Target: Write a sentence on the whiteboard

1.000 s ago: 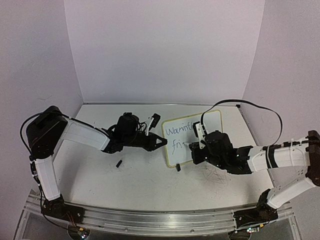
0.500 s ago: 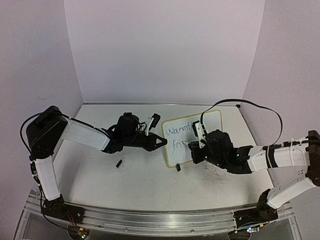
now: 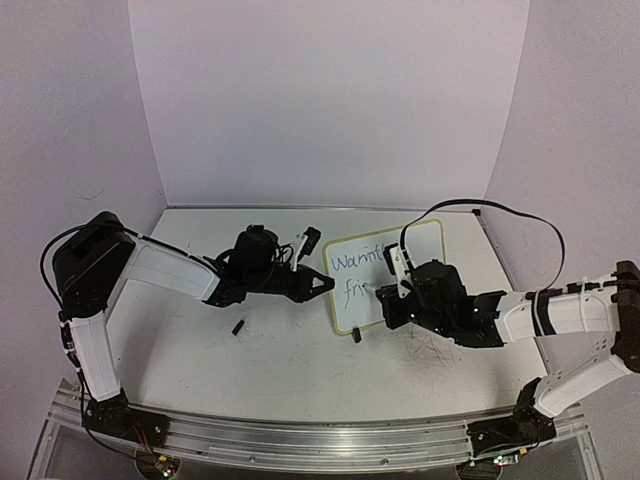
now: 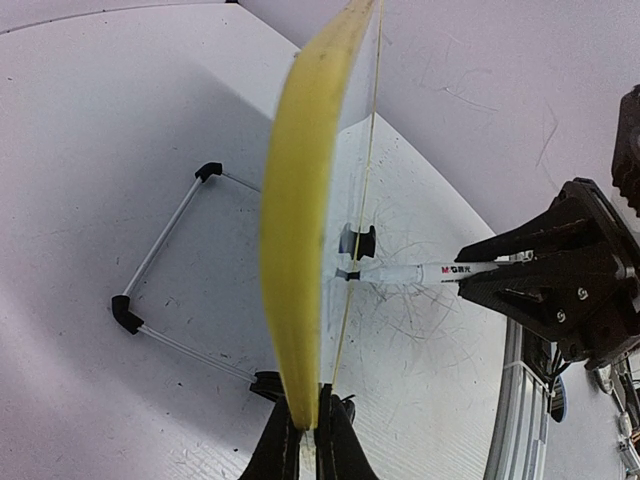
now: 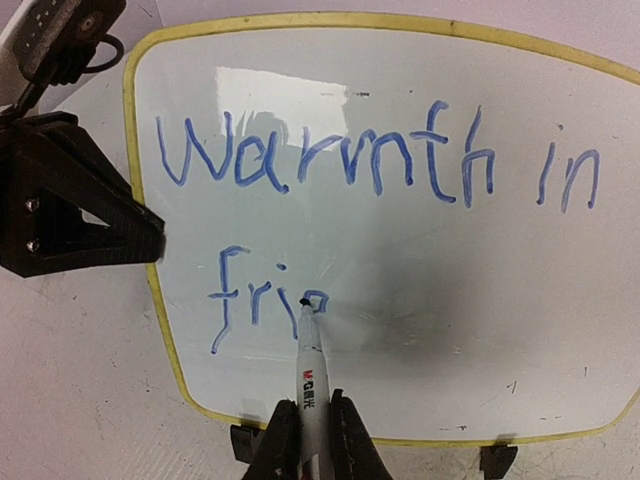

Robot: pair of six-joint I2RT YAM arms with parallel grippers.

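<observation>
The whiteboard (image 5: 450,260), white with a thin yellow frame, stands tilted up on the table (image 3: 350,302). Blue handwriting on it reads "Warmth in" (image 5: 370,160), with "frie" (image 5: 262,298) starting below. My left gripper (image 4: 308,425) is shut on the board's left edge (image 4: 298,200) and shows as a black wedge (image 5: 80,215) in the right wrist view. My right gripper (image 5: 308,425) is shut on a white marker (image 5: 312,372). The marker's tip touches the board at the last letter of the second line. In the top view the right gripper (image 3: 386,300) sits over the board's lower middle.
A small black cap (image 3: 238,326) lies on the table left of the board. A black clip (image 3: 356,336) sits at the board's near edge. A wire stand with black ends (image 4: 160,250) shows behind the board. Old scribbles (image 3: 430,350) mark the tabletop. Walls close in left, right and behind.
The right gripper has shifted slightly over the second line with the marker tip on the board. The left arm and the board have stayed put.
</observation>
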